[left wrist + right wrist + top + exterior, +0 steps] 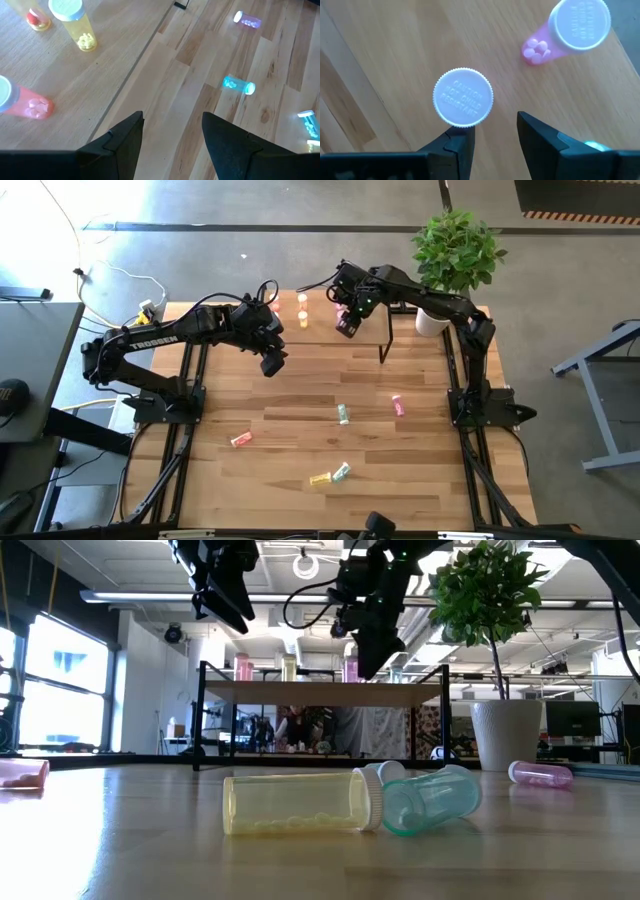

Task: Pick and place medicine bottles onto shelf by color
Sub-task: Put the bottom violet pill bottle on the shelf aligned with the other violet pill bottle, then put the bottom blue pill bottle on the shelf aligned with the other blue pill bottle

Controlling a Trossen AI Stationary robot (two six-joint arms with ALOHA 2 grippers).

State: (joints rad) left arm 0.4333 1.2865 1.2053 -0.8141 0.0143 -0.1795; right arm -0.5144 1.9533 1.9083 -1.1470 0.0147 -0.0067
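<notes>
High view: right end effector (347, 327) hangs released over the shelf (320, 330) at the tabletop's (300, 440) 12 o'clock edge, left end effector (272, 363) released too. Medicine bottles (343, 414) lie scattered toward 6, plenty of bare wood between.

Potted plant (457, 250) — white pot — table's far-right corner

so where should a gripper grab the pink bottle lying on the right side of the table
Grip the pink bottle across the middle of its round body, coming straight down from above. It lies flat on its side on the table, apart from the other bottles, so its sides are free. Turn the fingers crosswise to its long axis; along it they would meet the cap and the base.
</notes>
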